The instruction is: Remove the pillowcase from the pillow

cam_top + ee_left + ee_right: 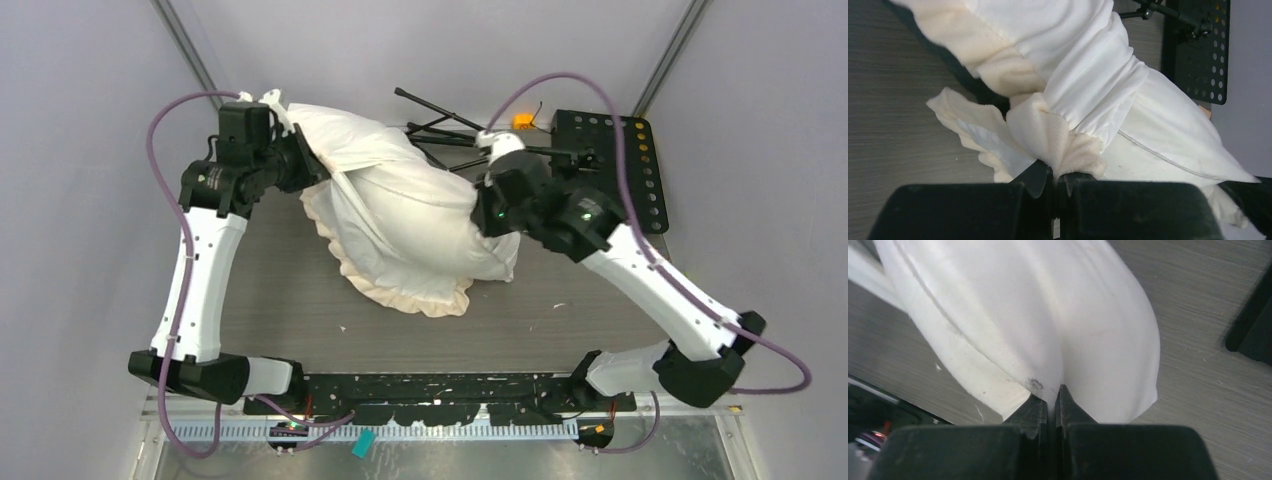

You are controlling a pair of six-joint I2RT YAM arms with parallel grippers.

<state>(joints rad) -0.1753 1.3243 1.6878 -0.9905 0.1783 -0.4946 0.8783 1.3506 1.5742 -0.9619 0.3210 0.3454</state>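
Black metal rail (440,388) spans the near edge and carries the bases of both white-and-black arms, each trailing a purple cable (163,130). Beyond it, a grey wood-grain surface (560,330) stretches to the bundle at the centre. There the cream-white fabric pillowcase with its ruffled plush frill (415,298) hangs with the frill curving along its near and left sides. The plump, plain off-white fabric pillow (1088,315) shows at the bundle's right side, a rounded end held up above the surface (how much of it sits inside the cover cannot be told). The right tool (1050,395) is closed on that end, its fingertips pinching a fold of the plain fabric beside a seam. Farther back and to the left, the left tool (1054,176) is clamped on a gathered corner of the pillowcase, with cream frill bunched between its tips and white cloth drawn taut from there toward the bundle. At the far right lies a black perforated plate (610,165), with the thin black rods of a stand (440,110) and a small orange object (522,121) beside it.
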